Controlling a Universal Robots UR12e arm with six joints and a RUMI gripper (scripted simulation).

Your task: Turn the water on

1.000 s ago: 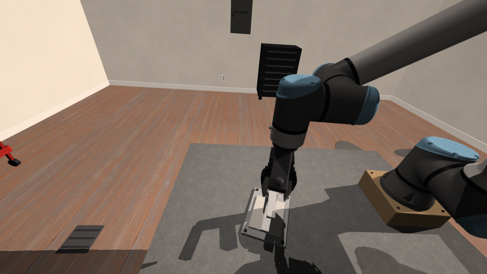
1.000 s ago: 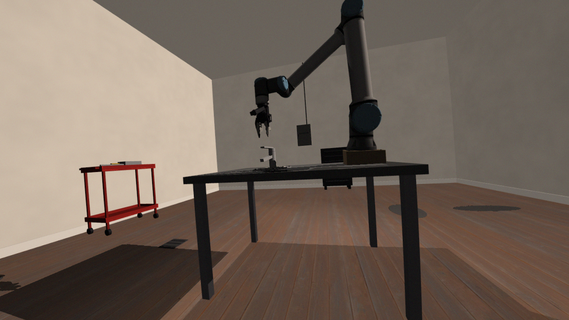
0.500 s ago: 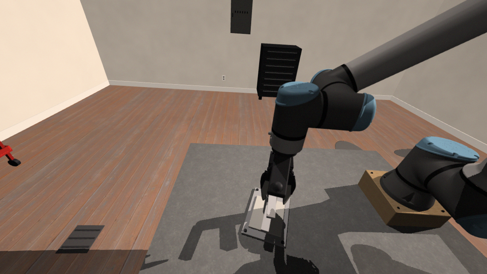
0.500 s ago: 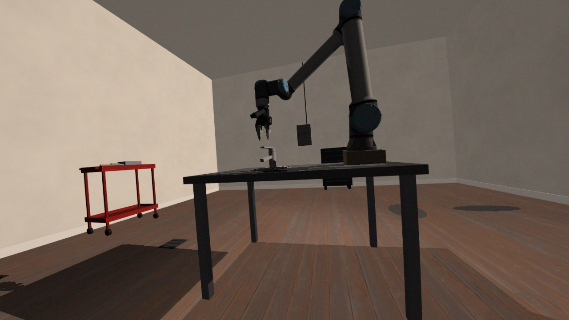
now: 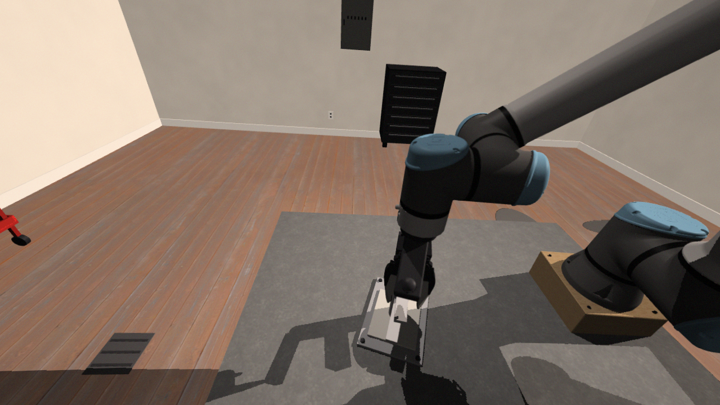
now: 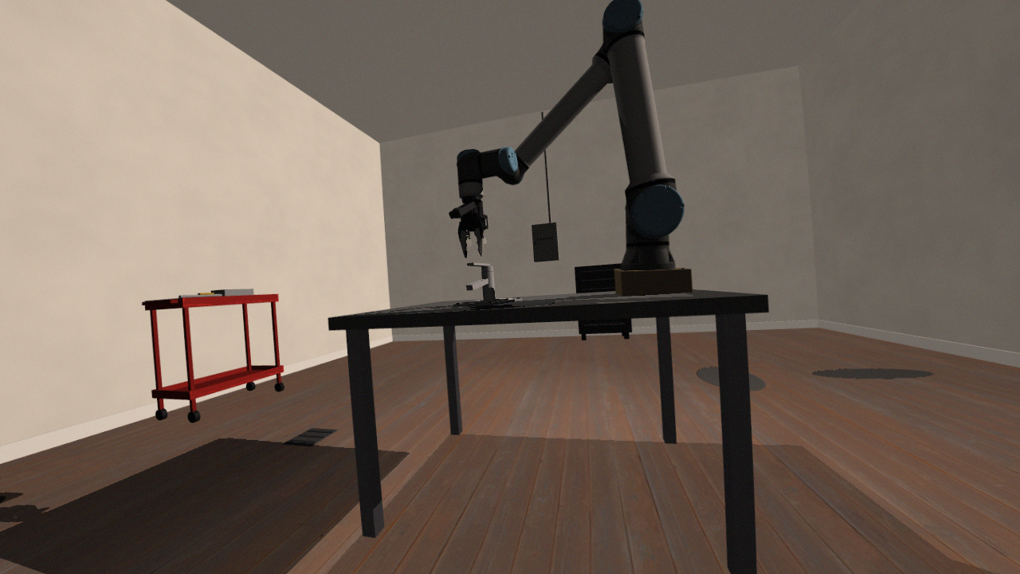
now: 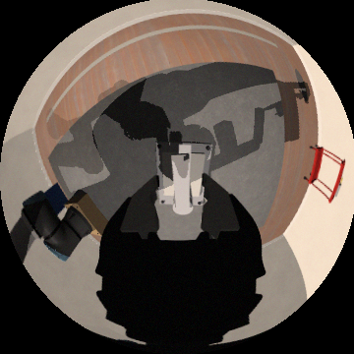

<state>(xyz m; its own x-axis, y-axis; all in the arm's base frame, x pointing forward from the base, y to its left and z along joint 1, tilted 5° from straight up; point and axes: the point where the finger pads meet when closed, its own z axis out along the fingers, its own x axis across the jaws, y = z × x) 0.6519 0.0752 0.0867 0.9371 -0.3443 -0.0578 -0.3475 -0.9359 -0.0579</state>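
A white tap (image 6: 484,280) stands on a grey metal base plate (image 5: 391,336) on the dark table; its top arm lies level. It also shows in the top view (image 5: 396,320) and in the wrist view (image 7: 183,187). My gripper (image 6: 471,248) hangs pointing straight down just above the tap, with a small gap between fingertips and tap. The fingers stand partly apart with nothing between them. In the wrist view the two dark fingers frame the tap from above. In the top view the gripper body (image 5: 408,286) hides the tap's rear end.
The arm's wooden mount (image 5: 589,297) sits at the table's right side. A red cart (image 6: 212,346) stands by the left wall, well away from the table. A black drawer cabinet (image 5: 412,104) is at the back wall.
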